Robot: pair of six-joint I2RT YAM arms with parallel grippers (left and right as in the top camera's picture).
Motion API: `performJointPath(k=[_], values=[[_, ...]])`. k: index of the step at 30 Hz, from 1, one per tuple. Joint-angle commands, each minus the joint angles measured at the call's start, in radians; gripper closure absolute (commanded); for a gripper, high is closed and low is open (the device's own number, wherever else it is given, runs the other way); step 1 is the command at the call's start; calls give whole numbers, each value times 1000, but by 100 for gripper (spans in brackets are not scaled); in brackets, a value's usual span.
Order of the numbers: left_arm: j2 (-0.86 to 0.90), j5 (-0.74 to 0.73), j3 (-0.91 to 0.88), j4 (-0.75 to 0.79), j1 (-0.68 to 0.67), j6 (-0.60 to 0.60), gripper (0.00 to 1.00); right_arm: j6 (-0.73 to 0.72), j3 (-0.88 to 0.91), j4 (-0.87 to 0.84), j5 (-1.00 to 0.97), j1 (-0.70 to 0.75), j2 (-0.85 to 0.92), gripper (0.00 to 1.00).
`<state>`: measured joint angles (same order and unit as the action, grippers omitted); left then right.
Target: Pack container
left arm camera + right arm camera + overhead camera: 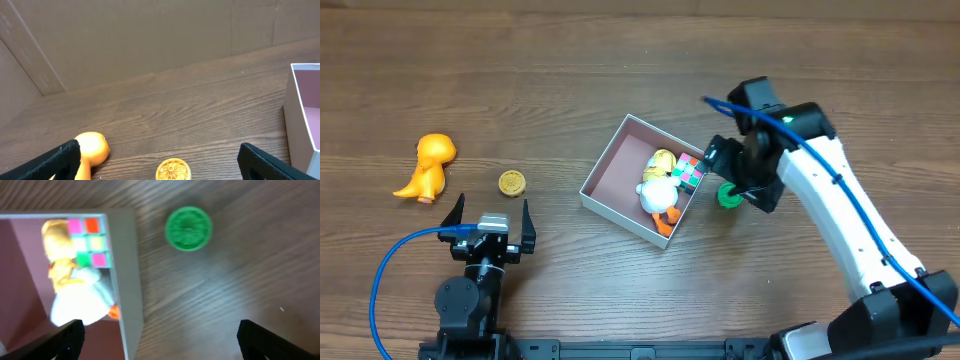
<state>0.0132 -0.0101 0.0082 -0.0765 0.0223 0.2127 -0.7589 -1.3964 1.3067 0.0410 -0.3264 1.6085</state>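
Observation:
The container (615, 172), a square white-walled box with a pink-brown inside, sits mid-table. In its right corner lie a white duck toy (658, 195), a yellow toy (663, 160) and a colourful cube (690, 172). My right gripper (736, 178) hovers open over the container's right wall (125, 270); one finger is over the inside and the other over the table. A green disc (188, 228) lies just outside the wall. My left gripper (488, 215) is open and empty near the front left. Ahead of it lie a yellow disc (173, 170) and an orange dinosaur toy (92, 147).
The orange dinosaur toy (425, 165) and yellow disc (512, 183) lie left of the container on bare wooden table. The container's left wall (300, 115) shows at the right edge of the left wrist view. A blue cable (395, 270) loops beside the left arm.

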Motion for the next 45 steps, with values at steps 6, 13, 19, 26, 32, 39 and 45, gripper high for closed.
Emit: performJointPath(k=[6, 13, 19, 26, 32, 39, 45], values=[[0, 10, -4, 0, 10, -11, 0, -55, 34, -31, -55, -45, 65, 1], [0, 10, -4, 0, 10, -11, 0, -41, 35, -49, -39, -45, 153, 1], [0, 10, -4, 0, 10, -11, 0, -25, 35, -54, -40, -45, 169, 17], [0, 10, -4, 0, 10, -11, 0, -26, 35, -64, -40, -45, 169, 47], [0, 10, -4, 0, 10, -11, 0, -26, 35, -80, -40, -45, 169, 53], [0, 10, -4, 0, 10, -11, 0, -26, 35, -104, -40, -45, 169, 55], [0, 10, -4, 0, 10, -11, 0, -26, 38, -119, -40, -45, 172, 60]])
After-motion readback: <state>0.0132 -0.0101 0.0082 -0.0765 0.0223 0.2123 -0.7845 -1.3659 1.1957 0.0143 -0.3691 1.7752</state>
